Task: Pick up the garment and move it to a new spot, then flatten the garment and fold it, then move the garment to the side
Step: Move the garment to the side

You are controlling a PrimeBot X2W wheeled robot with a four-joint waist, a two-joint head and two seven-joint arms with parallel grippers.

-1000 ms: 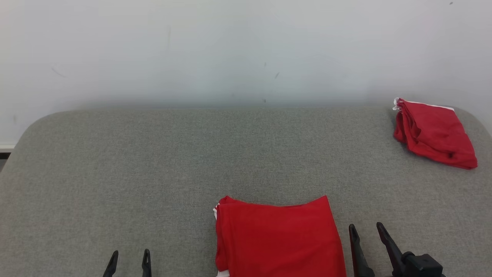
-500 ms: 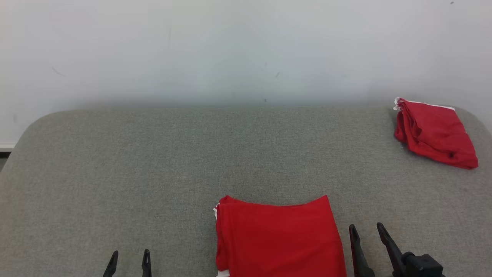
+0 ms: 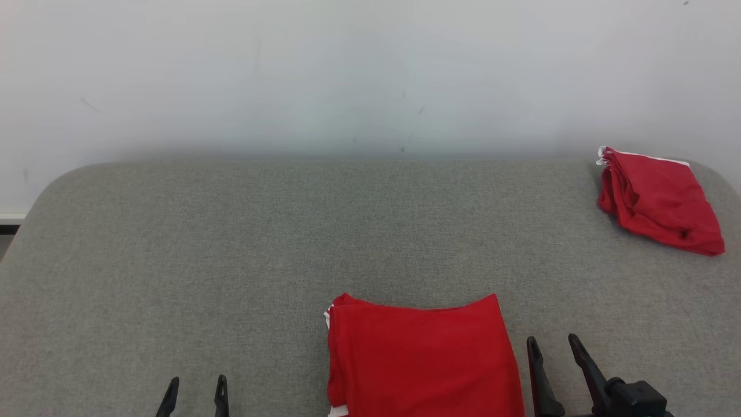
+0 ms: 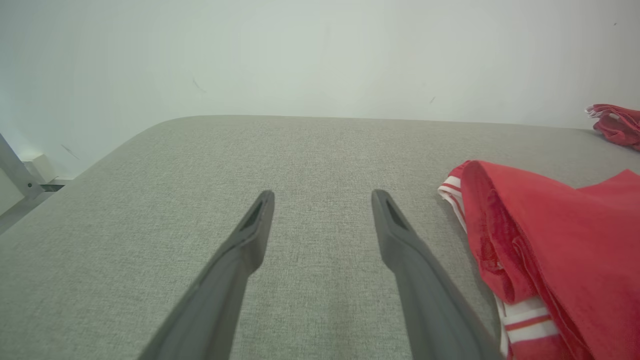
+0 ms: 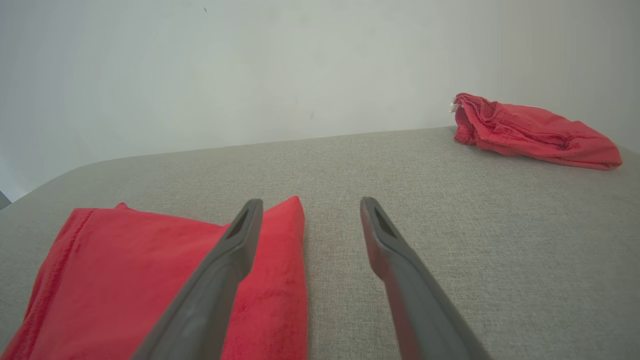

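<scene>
The left gripper [image 3: 197,389] and right gripper [image 3: 551,346] each have two long, slim fingers [image 4: 247,240] of matt dark grey, tapering to narrow tips with a small slotted hollow near the end. A blocky black mount [image 3: 637,398] backs the right pair.

The head camera has turned slightly, so the folded garment [image 3: 422,354] shows a little further right

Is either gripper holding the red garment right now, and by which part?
Nothing is held. The left gripper and right gripper both stand open and empty, and the near folded garment lies free on the grey table between them.
</scene>
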